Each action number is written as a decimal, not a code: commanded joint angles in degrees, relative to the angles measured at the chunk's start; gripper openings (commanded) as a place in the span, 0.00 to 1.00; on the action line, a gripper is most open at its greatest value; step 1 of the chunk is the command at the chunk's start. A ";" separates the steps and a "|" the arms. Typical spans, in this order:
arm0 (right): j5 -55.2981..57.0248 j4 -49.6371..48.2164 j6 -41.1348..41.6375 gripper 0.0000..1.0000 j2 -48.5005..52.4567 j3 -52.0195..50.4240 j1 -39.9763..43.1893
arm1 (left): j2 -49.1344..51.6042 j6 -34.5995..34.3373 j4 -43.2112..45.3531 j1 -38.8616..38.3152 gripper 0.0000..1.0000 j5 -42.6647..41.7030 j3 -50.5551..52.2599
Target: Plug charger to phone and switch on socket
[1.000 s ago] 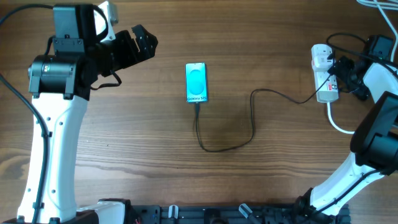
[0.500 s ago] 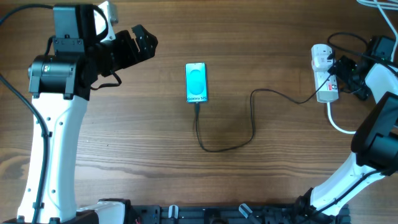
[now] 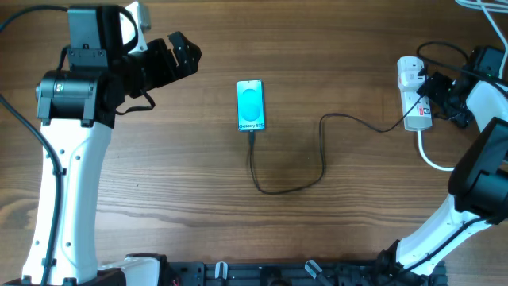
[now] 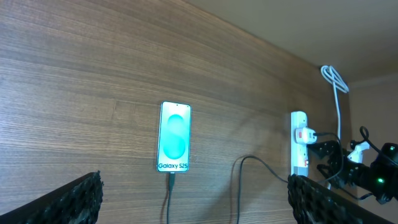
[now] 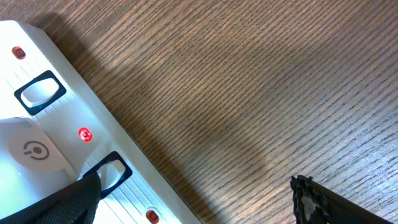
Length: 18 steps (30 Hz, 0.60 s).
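Observation:
The phone (image 3: 250, 104) lies flat mid-table, its cyan screen lit, and also shows in the left wrist view (image 4: 174, 136). The thin black charger (image 3: 322, 147) is plugged into its lower end, loops toward me and runs right to the white socket (image 3: 413, 103). My right gripper (image 3: 437, 86) hovers open at the socket's right side. In its wrist view one finger (image 5: 53, 202) overlaps the socket (image 5: 37, 124) by a rocker switch (image 5: 107, 171), and a red lamp (image 5: 84, 134) glows. My left gripper (image 3: 187, 54) is open, raised left of the phone, holding nothing.
A thick white cord (image 3: 429, 156) curls from the socket's near end toward the right arm's base. Black robot cables (image 3: 444, 49) arc above the socket. More white cord (image 4: 336, 78) hangs at the far right edge. Bare wooden tabletop (image 3: 175, 175) surrounds the phone.
The right gripper has shifted very slightly to the right beside the socket. The left arm, phone and charger have not moved.

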<state>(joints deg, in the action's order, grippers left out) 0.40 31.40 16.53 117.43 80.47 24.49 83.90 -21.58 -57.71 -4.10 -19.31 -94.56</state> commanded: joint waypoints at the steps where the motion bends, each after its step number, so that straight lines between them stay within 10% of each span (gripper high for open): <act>1: -1.99 0.83 -1.49 1.00 1.46 0.50 -0.52 | 0.26 0.11 -0.02 0.26 1.00 0.55 0.07; 18: 1.46 11.41 5.11 1.00 -10.23 0.52 -0.50 | 0.26 0.11 -0.02 0.26 1.00 0.55 0.07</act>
<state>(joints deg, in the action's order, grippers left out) 0.47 41.85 20.95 111.55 80.99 24.43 83.90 -21.58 -57.69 -4.10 -19.31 -94.56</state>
